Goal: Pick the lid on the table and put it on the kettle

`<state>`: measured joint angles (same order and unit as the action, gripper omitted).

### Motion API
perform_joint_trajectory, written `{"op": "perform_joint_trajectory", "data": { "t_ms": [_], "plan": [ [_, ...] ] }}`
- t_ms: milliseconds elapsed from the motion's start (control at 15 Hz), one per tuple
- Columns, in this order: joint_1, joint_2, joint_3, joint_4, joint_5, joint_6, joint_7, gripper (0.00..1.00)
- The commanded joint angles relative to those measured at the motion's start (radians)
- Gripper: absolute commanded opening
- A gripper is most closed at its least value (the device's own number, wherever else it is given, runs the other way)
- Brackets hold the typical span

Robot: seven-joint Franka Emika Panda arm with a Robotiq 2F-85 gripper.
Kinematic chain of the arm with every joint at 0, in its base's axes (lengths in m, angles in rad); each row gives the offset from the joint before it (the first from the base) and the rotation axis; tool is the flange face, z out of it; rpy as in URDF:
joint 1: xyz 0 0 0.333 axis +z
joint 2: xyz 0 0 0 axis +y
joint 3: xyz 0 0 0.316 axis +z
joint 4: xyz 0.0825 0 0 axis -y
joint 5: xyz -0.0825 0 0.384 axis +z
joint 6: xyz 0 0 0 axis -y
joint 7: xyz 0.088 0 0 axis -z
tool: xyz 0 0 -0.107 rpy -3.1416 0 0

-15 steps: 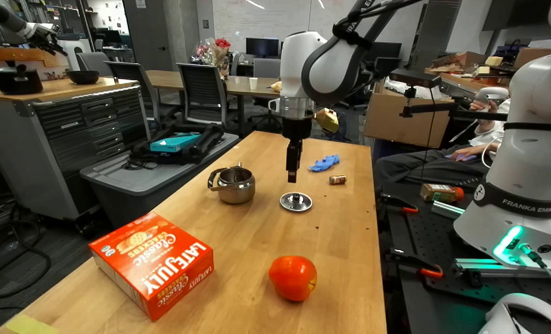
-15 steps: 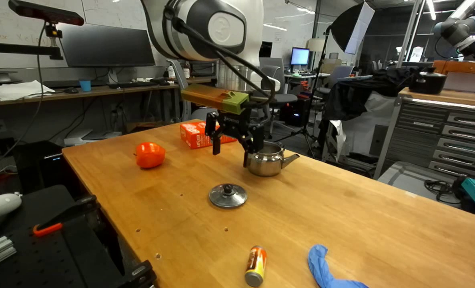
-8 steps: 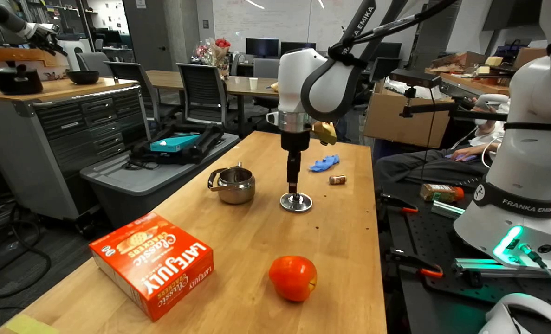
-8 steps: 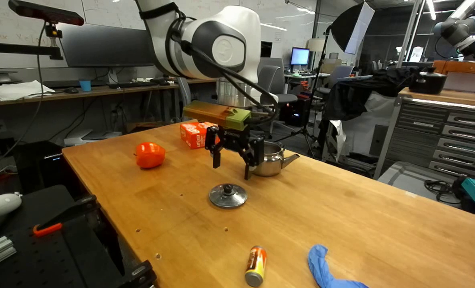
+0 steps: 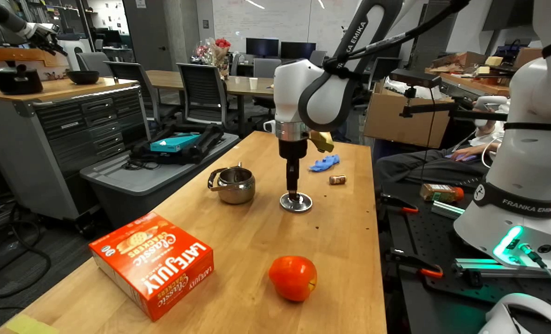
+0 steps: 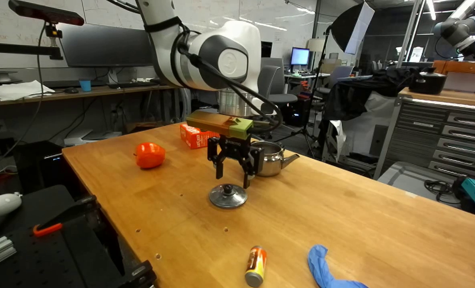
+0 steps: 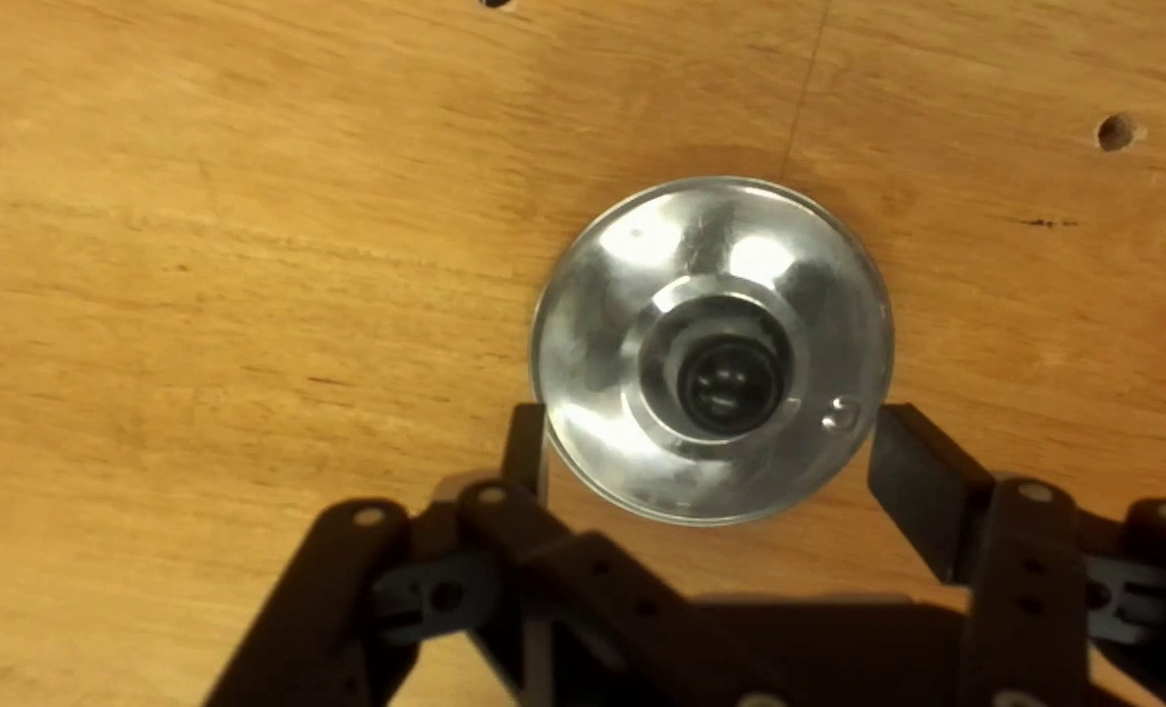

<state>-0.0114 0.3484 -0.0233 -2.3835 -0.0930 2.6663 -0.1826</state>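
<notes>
Tabletop of pale honey-coloured wood (image 5: pixel 340 241) runs from near to far in an exterior view, and a white jointed robot arm with grey trim (image 6: pixel 231 62) reaches over it, wrist pointing down. A red cardboard cracker box with white lettering (image 5: pixel 152 264) lies flat at the near left. Farther off, a black two-fingered metal gripper (image 6: pixel 233 179) hangs released, its two fingers (image 6: pixel 219 172) spread well apart. Left of it a squat, rounded kettle of shiny steel (image 5: pixel 237 192) stands upright, its dark inside showing. A glossy orange-red ball shaped like a fruit (image 5: pixel 293 278) sits at the near right. At the far right lies a crumpled blue glove (image 5: pixel 325 163).

The round, shiny silver metal lid (image 7: pixel 712 334) rests flat on the wood, right of the kettle and apart from it, below the gripper. In the wrist view one fingertip (image 7: pixel 522 447) shows at the lid's left rim and the other at its right; whether either touches it, I cannot tell. A small orange, yellow and brown can (image 6: pixel 256 266) lies on its side to the far right of the lid, near the glove. Smallest is the lid's round black knob (image 7: pixel 732 385), at its centre.
</notes>
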Motion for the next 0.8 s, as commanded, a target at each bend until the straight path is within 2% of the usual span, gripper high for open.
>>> {"op": "perform_joint_trajectory", "data": {
  "t_ms": [0, 400, 733],
  "plan": [
    [0.014, 0.026, -0.017, 0.031, -0.051, -0.001, 0.041, 0.54],
    [0.019, 0.039, -0.024, 0.038, -0.087, -0.001, 0.06, 0.07],
    [0.019, 0.037, -0.024, 0.037, -0.099, -0.002, 0.065, 0.09]
  ]
}}
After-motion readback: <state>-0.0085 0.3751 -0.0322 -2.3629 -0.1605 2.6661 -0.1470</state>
